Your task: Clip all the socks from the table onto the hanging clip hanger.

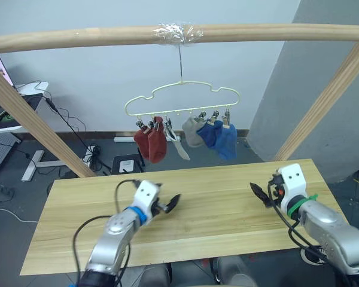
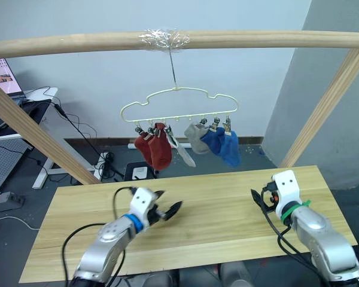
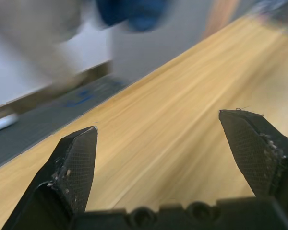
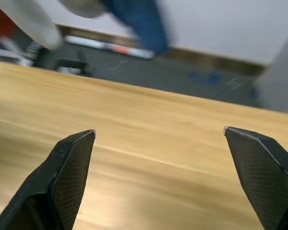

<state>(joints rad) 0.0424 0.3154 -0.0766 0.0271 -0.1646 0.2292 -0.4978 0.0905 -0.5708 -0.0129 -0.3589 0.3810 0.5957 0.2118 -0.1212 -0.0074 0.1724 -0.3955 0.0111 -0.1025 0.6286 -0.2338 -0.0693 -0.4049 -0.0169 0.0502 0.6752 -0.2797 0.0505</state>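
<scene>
Overhead, the hanger (image 1: 180,99) hangs by its hook from a wooden pole (image 1: 78,37), where clear tape (image 1: 175,32) wraps the pole at the hook. All six socks hang from its clips: two red socks (image 1: 152,141) at the robot's left end, a grey sock (image 1: 178,143) beside them, another grey sock (image 1: 193,131) past the middle, and two blue socks (image 1: 220,138) at the right end. The red pair touch each other, and the blue pair overlap.

Below, the surface (image 1: 209,203) carries no socks. The left tool (image 1: 166,206) hovers low over the left half of the surface, its two black fingers spread wide with nothing between them; the left wrist view shows bare wood in the gap. The right tool (image 1: 257,192) hovers over the right half, also spread wide and holding nothing, with bare planks between its fingers in the right wrist view. The two tools point toward each other and are well apart.

Behind the surface, cables (image 1: 72,128) trail across the dark floor (image 1: 24,191).
</scene>
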